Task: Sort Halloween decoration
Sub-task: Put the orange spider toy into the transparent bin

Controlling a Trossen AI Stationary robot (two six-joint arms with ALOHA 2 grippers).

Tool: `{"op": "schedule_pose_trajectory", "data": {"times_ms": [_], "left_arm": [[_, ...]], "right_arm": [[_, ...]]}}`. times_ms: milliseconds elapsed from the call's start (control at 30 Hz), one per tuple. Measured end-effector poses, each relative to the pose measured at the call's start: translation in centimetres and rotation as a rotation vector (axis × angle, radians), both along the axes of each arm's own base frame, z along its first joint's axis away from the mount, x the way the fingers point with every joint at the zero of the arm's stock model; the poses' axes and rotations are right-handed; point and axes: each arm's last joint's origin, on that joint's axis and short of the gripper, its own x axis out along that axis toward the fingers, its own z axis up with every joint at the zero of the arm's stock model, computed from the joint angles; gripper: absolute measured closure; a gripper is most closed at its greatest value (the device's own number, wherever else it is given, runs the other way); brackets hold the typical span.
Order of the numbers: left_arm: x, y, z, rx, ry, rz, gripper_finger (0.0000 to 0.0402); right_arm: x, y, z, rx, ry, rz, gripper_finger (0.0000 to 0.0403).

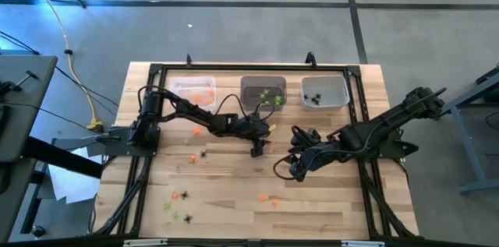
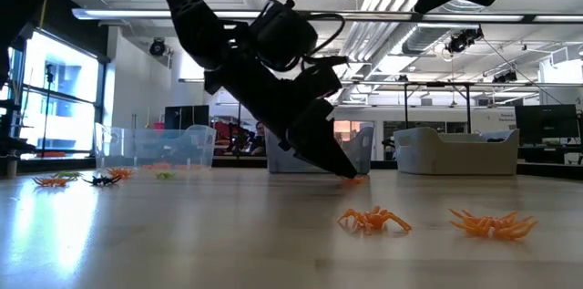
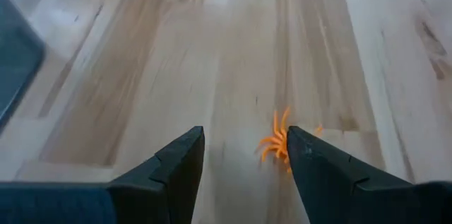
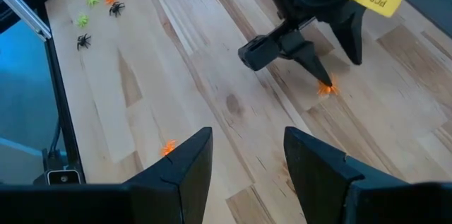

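Note:
My left gripper stands near the table's middle, fingers pointing down and open. A tiny orange trinket lies on the wood by one of its fingers; it also shows in the right wrist view. My right gripper hovers open to the right of it, touching nothing. Loose orange, green and black trinkets lie scattered: two orange ones near the front edge, a cluster at front left, others left of centre. My left gripper comes from above, slanting down. The tip of one finger rests against the orange trinket's edge, which lies flat on the table. The other finger stands apart from it on bare wood. The trinket is not pinched.
Three translucent bins stand along the far edge: the left one holds orange pieces, the middle one green, the right one black. A dark metal frame borders the table. Bare wood lies at front right.

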Motion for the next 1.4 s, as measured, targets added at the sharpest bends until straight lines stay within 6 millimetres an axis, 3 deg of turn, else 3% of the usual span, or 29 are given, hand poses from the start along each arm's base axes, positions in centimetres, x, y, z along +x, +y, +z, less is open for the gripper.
{"op": "schedule_pose_trajectory", "data": {"times_ms": [433, 900, 1400], "left_arm": [[0.4, 0.0, -1.4, -0.054, -0.019, 0.024, 0.0211], [0.2, 1.2, -1.5, -0.010, -0.025, 0.229, 0.0242], [0.7, 0.0, 0.1, 0.035, -0.053, 0.112, 0.0250]], "right_arm": [[0.0, 0.0, 0.0, 0.003, -0.006, 0.000, 0.0231], [0.0, 0.0, 0.0, 0.003, -0.006, 0.000, 0.0231], [0.1, 0.0, 0.1, 0.005, -0.011, 0.000, 0.0231]]}}
